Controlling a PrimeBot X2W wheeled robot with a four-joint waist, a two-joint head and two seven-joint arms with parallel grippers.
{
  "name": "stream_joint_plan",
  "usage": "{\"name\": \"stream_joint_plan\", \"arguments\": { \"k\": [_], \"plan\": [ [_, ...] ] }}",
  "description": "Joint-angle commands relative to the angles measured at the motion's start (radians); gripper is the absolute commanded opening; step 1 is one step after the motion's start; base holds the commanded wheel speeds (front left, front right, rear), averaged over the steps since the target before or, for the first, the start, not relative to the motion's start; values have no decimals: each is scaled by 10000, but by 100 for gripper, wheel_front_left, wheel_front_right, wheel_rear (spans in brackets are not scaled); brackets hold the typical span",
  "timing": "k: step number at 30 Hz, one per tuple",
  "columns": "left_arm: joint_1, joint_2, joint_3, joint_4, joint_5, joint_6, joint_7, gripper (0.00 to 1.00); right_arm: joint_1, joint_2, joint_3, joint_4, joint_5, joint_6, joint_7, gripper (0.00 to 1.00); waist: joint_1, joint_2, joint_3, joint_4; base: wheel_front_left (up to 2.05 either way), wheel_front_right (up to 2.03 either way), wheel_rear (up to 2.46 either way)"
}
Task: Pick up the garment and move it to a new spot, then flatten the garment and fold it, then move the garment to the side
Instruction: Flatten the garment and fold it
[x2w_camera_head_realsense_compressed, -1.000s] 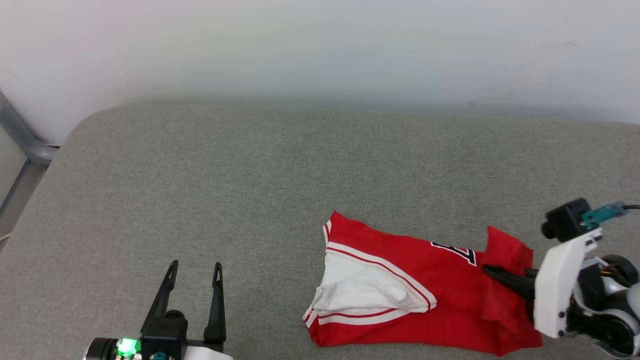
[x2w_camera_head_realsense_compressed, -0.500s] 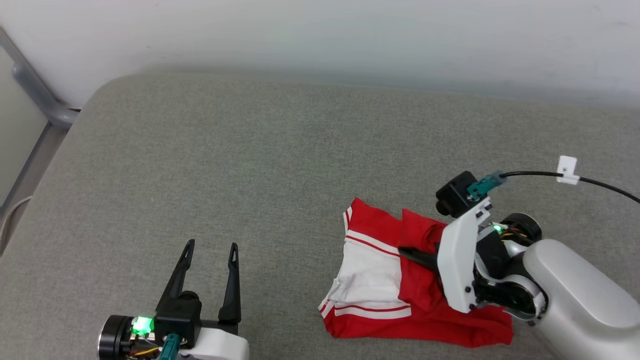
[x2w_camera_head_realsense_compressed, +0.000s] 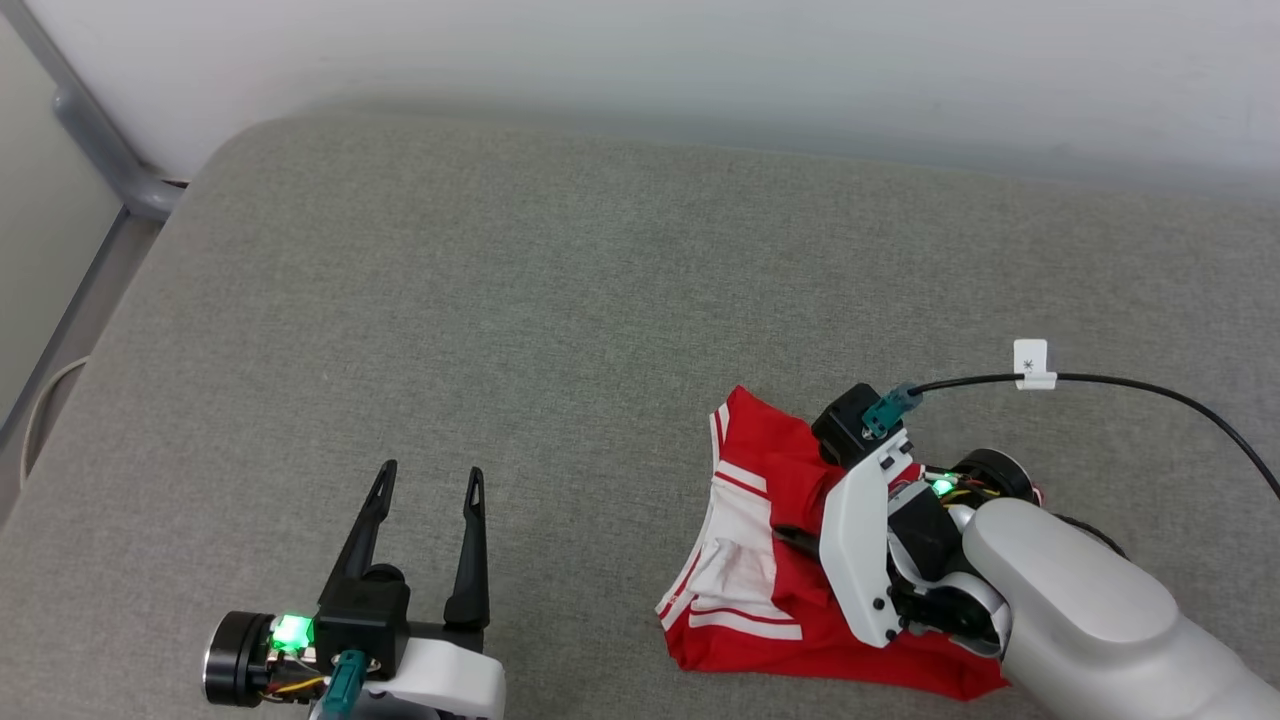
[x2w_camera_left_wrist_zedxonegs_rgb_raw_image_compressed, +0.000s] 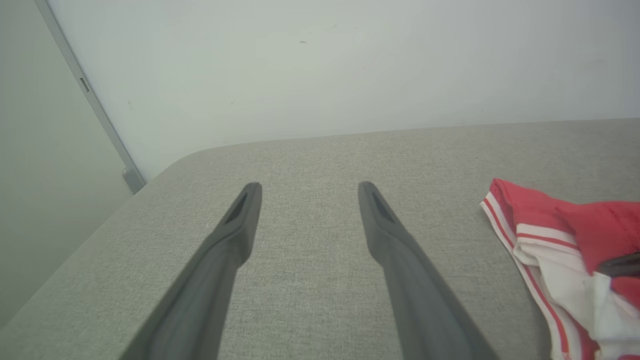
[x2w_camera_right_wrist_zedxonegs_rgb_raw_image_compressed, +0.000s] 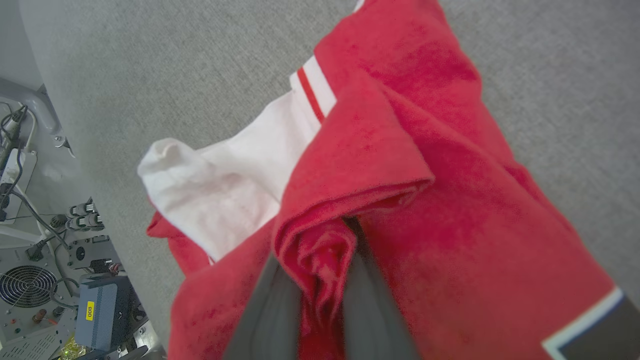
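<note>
The left gripper (x2w_camera_head_realsense_compressed: 430, 480) is hovering low over the grey cushion (x2w_camera_head_realsense_compressed: 500, 300) at its near left, fingers standing wide apart and holding nothing, pointing toward the far wall. To its right, well apart from it, the garment (x2w_camera_head_realsense_compressed: 745, 520) is lying bunched on the cushion's near right part, a white panel showing beside red folds. Further right, the right gripper (x2w_camera_head_realsense_compressed: 800, 540) is reaching into the heap from the right. In the right wrist view its fingers are clamping together on a gathered red fold (x2w_camera_right_wrist_zedxonegs_rgb_raw_image_compressed: 315, 245), with the cloth draping over them.

The folding seems to be in hand: laying one end of the garment over the rest. The next move is calling for letting go of the folded-over end, then drawing the right gripper back.
</note>
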Motion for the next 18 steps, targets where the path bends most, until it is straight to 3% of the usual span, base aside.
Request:
{"name": "stream_joint_plan", "arguments": {
  "k": [1, 2, 10, 18],
  "plan": [
    [31, -28, 50, 30, 33, 13, -22, 100, -11, -3, 135, 86, 0, -9, -248, 43, -1, 0, -59, -57, 0, 0, 0],
    [69, -33, 56, 42, 25, 7, -22, 100, -31, -40, 217, 118, -33, -9, -503, 100, -1, 0, -97, -105, 0, 0, 0],
    [234, 25, 180, -22, 19, -63, -22, 100, -8, -636, 168, -469, 6, -10, -2953, 100, -1, 0, -554, -585, 0, 0, 0],
    [592, 118, 379, -116, 10, -81, -22, 100, 902, -1541, -1255, -1164, -527, -10, -5473, 100, -1, 0, -1001, -1154, 0, 0, 0]
  ]
}}
